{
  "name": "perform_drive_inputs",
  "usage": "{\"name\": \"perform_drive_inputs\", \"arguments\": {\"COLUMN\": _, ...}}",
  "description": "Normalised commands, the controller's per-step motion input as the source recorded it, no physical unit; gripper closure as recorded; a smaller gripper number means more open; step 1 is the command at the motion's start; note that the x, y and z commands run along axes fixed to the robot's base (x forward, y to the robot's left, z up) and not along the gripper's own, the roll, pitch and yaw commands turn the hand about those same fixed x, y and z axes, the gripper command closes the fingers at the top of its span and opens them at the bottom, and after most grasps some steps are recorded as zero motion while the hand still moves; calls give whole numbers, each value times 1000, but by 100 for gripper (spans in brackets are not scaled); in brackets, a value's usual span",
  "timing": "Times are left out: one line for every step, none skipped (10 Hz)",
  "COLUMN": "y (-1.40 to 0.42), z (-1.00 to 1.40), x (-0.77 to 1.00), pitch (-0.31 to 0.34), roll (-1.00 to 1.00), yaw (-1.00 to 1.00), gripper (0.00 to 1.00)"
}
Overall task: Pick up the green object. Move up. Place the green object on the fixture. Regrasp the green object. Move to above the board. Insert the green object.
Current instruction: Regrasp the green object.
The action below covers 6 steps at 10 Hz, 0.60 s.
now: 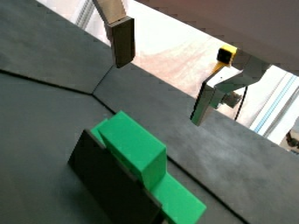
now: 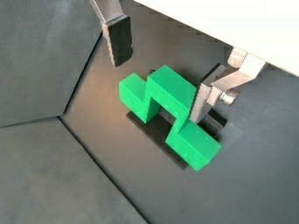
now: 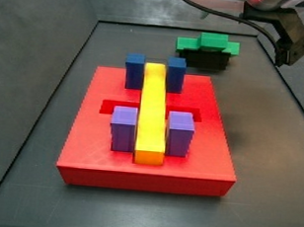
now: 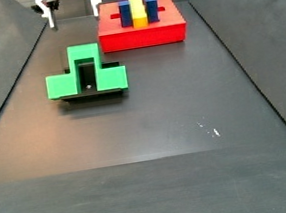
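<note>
The green object [image 2: 167,114] sits on top of the fixture [image 1: 111,179], the small dark holder on the floor. Nothing is holding it. The gripper [image 2: 163,66] hangs in the air above it with its jaws spread wide and nothing between them.

Here is what I think could go wrong. The green block looks like it rests loosely on the holder, with its wings sticking out past the sides. If the gripper comes down a bit off to one side, a finger [image 2: 118,39] could bump the block and knock it off the holder. If the jaws close on the low wings and not on the raised middle, the block could tip or twist in the grip. Then it would not line up with its slot in the red board [image 3: 80,140].

In one wrist view the green block lies below the jaws, well apart from them. In the other wrist view it looks to sit between the two fingers, closer to the right finger [image 2: 205,101] than to the other. The two do not touch it.

In a side view the red board, with its yellow bar [image 3: 152,111] and blue blocks [image 3: 135,70] and purple blocks [image 3: 180,133], sits away from the holder.
</note>
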Motion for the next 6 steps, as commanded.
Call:
{"name": "perform_drive_inputs", "arguments": {"y": 0, "z": -69, "x": 566, "pitch": 0, "roll": -609, "yaw": 0, "gripper": 0}}
{"name": "perform_drive_inputs", "arguments": {"y": 0, "z": -114, "x": 577, "pitch": 0, "roll": -520, "yaw": 0, "gripper": 0}}
{"name": "perform_drive_inputs", "arguments": {"y": 0, "z": -189, "x": 397, "pitch": 0, "roll": -200, "yaw": 0, "gripper": 0}}
{"name": "perform_drive_inputs", "arguments": {"y": 37, "z": -240, "x": 80, "pitch": 0, "roll": 0, "yaw": 43, "gripper": 0}}
{"name": "perform_drive_inputs", "arguments": {"y": 0, "z": -280, "x": 49, "pitch": 0, "roll": 171, "yaw": 57, "gripper": 0}}
{"name": "perform_drive_inputs", "arguments": {"y": 0, "z": -343, "x": 171, "pitch": 0, "roll": 394, "yaw": 14, "gripper": 0}}
